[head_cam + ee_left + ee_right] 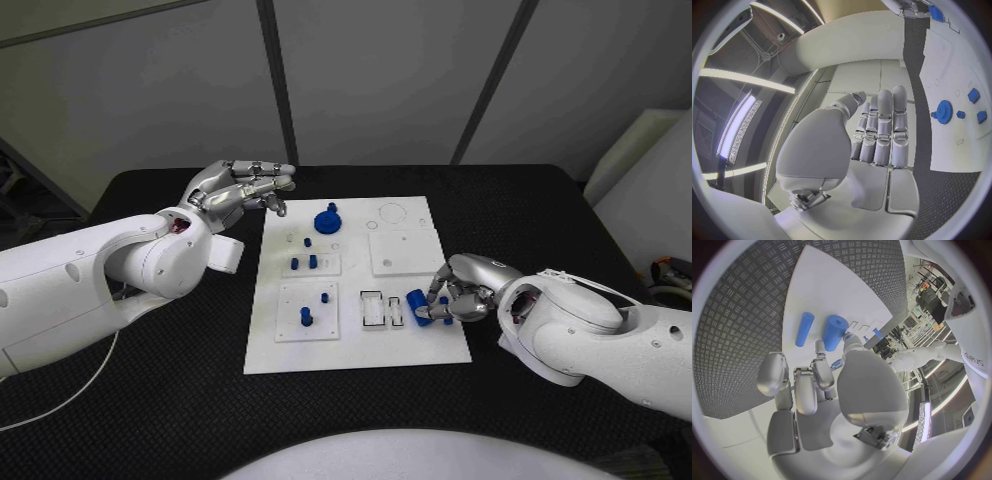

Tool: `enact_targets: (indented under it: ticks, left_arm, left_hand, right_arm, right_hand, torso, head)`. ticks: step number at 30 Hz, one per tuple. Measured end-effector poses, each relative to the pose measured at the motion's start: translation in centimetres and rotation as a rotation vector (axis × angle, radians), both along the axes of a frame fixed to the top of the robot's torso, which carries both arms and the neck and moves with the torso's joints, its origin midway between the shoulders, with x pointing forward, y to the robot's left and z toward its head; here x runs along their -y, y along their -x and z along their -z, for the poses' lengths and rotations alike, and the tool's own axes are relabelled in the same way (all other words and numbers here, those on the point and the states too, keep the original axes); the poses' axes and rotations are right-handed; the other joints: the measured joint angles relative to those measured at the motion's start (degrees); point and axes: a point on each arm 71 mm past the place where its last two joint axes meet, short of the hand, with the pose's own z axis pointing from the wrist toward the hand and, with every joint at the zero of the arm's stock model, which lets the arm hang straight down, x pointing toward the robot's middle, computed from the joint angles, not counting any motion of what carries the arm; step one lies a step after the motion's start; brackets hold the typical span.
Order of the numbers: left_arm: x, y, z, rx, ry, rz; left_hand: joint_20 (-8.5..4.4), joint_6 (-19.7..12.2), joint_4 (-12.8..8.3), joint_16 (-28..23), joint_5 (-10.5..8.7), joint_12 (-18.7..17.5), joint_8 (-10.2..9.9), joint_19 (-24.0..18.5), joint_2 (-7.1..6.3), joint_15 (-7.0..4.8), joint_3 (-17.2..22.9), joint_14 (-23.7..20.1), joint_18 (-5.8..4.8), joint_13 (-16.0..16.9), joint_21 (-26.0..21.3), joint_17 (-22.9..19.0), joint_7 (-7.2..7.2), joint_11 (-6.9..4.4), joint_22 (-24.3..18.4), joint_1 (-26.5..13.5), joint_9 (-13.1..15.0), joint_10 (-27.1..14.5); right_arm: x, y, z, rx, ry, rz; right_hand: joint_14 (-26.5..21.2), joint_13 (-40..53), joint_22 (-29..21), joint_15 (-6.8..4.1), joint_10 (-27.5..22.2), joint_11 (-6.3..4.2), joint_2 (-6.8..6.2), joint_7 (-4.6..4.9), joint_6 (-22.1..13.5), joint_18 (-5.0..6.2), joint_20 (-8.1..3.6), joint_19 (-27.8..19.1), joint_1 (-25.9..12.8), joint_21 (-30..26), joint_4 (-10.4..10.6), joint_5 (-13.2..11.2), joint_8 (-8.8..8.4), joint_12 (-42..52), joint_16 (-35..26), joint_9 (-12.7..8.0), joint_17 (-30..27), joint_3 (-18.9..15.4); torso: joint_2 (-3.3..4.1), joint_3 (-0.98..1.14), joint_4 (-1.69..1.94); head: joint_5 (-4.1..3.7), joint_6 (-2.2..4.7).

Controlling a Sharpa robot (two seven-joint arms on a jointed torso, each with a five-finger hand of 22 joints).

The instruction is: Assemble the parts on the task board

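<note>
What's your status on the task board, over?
Left robot hand empty, raised beside board's far-left corner. Right robot hand touching blue cylinders by the slots; grip unclear. Blue gear standing clear.

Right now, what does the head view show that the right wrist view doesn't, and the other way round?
Head view alone: the left hand raised beside the task board's far left corner, holding nothing, plus the blue gear and the small blue pegs standing in the board's left half. Right wrist view alone: the full length of a thin blue rod lying on the board beside a thicker blue cylinder. Both: the right hand over the board's near right part, at the thick cylinder; whether it actually grips it is unclear.
</note>
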Motion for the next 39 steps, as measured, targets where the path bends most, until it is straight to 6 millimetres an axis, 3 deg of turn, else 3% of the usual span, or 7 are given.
enact_targets:
  ticks: [18,22,31,39]
  left_arm:
    - [0.0,0.1,0.0,-0.001,0.001,0.001]
    - [-0.1,0.1,0.0,-0.001,0.001,0.000]
    - [-0.2,0.1,0.0,-0.001,0.001,0.000]
    - [-0.1,0.1,0.0,-0.001,0.001,0.000]
  left_hand:
    - [0.00,0.00,0.00,0.00,0.00,0.00,0.00,0.00,0.00,0.00,0.00,0.00,0.00,0.00,0.00,0.00,0.00,0.00,-0.05,0.00,0.00,0.00]
    - [0.00,0.00,0.00,0.00,0.00,0.00,0.00,0.00,0.00,0.00,0.00,0.00,0.00,0.00,0.00,0.01,0.00,0.00,-0.04,0.00,0.00,0.00]
    - [0.00,0.00,0.16,0.00,0.00,0.00,0.00,0.00,0.00,0.19,-0.16,0.20,0.01,0.00,-0.23,-0.08,0.00,0.00,-0.09,0.00,0.00,0.00]
    - [0.00,0.00,0.16,0.00,0.00,0.00,0.00,0.00,0.00,0.19,-0.16,0.20,0.00,0.00,-0.23,-0.08,0.00,0.00,-0.09,0.00,0.00,0.00]
  right_arm:
    - [-1.2,-0.4,1.0,-0.014,0.027,-0.003]
    - [-1.2,-0.4,1.1,-0.012,0.028,-0.001]
    - [-1.0,0.2,1.1,-0.002,0.007,0.013]
    - [-1.3,1.0,0.2,0.034,-0.053,0.031]
  right_hand:
    - [0.00,0.51,0.13,0.00,0.00,0.00,0.78,-0.17,-0.54,0.01,0.00,0.00,-1.20,0.00,-0.04,0.00,1.34,0.00,0.22,1.10,-0.01,-0.97]
    - [0.00,0.93,0.36,0.00,0.21,-0.22,1.48,-0.17,-0.54,0.01,-0.19,0.18,-0.50,0.00,-0.03,0.50,2.03,-0.01,0.24,1.23,-0.01,-0.98]
    - [0.06,2.81,1.92,-0.06,1.35,-0.92,3.57,-1.15,-0.07,0.01,-0.74,1.15,1.63,1.15,-0.16,3.65,3.66,0.81,0.84,2.54,-0.01,-0.85]
    - [0.00,3.35,2.63,-0.41,1.86,-1.43,4.33,-1.50,0.59,0.01,-1.03,1.43,1.46,1.62,-0.14,6.38,4.39,0.82,1.12,3.92,-0.02,-0.88]
  torso:
    - [-0.01,-0.08,0.02]
    - [-0.06,-0.09,0.03]
    - [-0.13,-0.05,0.00]
    - [-0.17,-0.05,-0.03]
  head:
    - [0.09,-0.43]
    - [0.21,-0.43]
    - [0.31,-0.18]
    - [0.27,0.26]
